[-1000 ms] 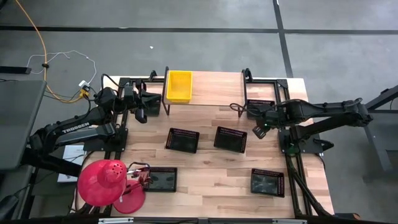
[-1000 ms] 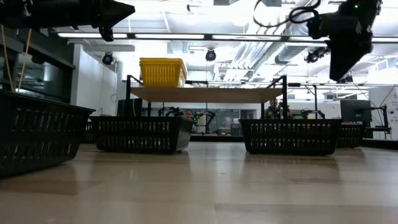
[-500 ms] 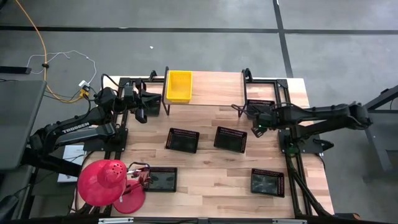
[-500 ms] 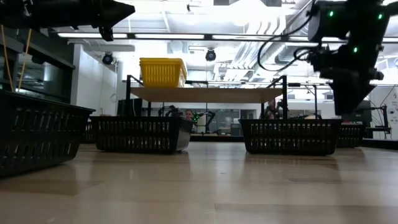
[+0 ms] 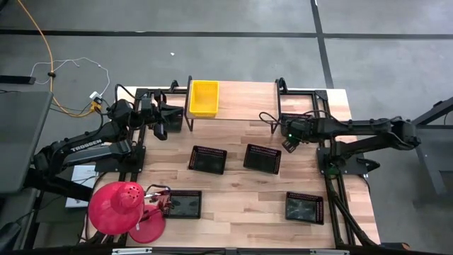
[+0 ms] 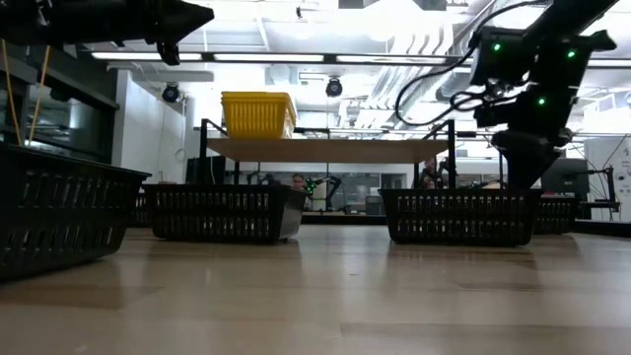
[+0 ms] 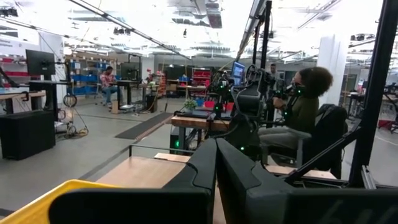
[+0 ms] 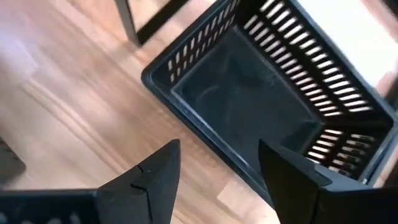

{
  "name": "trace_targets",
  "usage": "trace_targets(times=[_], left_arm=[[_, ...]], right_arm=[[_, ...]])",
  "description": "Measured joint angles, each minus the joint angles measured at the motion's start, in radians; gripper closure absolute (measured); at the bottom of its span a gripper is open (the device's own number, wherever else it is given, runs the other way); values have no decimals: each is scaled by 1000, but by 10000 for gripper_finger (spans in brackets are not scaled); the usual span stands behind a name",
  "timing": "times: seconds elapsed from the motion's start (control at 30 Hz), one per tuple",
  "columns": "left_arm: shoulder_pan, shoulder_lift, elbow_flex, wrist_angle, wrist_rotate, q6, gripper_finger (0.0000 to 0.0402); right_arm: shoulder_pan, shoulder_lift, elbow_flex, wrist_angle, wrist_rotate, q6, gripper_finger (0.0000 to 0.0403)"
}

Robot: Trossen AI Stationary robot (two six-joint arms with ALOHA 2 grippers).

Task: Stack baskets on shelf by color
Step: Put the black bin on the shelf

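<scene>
High view: shelf (image 5: pixel 244 101) sits top centre of the table (image 5: pixel 241 205), 1 yellow basket (image 5: pixel 203 97) on its left end. 6 black baskets visible: 1 centre-left (image 5: pixel 208 159), 1 centre (image 5: pixel 262 159), 1 lower left (image 5: pixel 183 205), 1 lower right (image 5: pixel 304 207), 1 by the shelf's right legs (image 5: pixel 297 120), partly under the right arm, 1 by the shelf's left end, partly under the left gripper. Right gripper (image 5: pixel 289 144) hovers just right of the centre basket. Left gripper (image 5: pixel 160 131) is parked upper left, beside the shelf's left end. Red dome (image 5: pixel 115 206) at lower left.

Low view: yellow basket (image 6: pixel 258 114) on the shelf board (image 6: pixel 325 149), upper centre. 2 black baskets on the table below, left (image 6: pixel 223 212) and right (image 6: pixel 460 216); a 3rd (image 6: pixel 59 215) is close up at the left edge. Right gripper (image 6: pixel 520 168) hangs at upper right, above the right one.

Left wrist view: left fingers (image 7: pixel 233 171) pressed together, closed on nothing. Yellow basket rim (image 7: pixel 37 202) at lower left. A seated person (image 7: pixel 303 118) is in the room behind.

Right wrist view: right fingers (image 8: pixel 158 174) spread apart, open, nothing between them. Black basket (image 8: pixel 261 106) fills the upper right, resting on the table.
</scene>
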Motion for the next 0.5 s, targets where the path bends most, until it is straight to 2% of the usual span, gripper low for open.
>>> trace_targets(times=[0.17, 0.33, 0.5], left_arm=[[0, 0, 0, 0, 0, -15, 402], [0, 0, 0, 0, 0, -15, 401], [0, 0, 0, -1, 0, -15, 402]], right_arm=[[-31, 51, 0, 28, -20, -92, 198], [-55, 94, 0, 28, -57, -115, 198], [-75, 135, 1, 26, -44, -96, 211]])
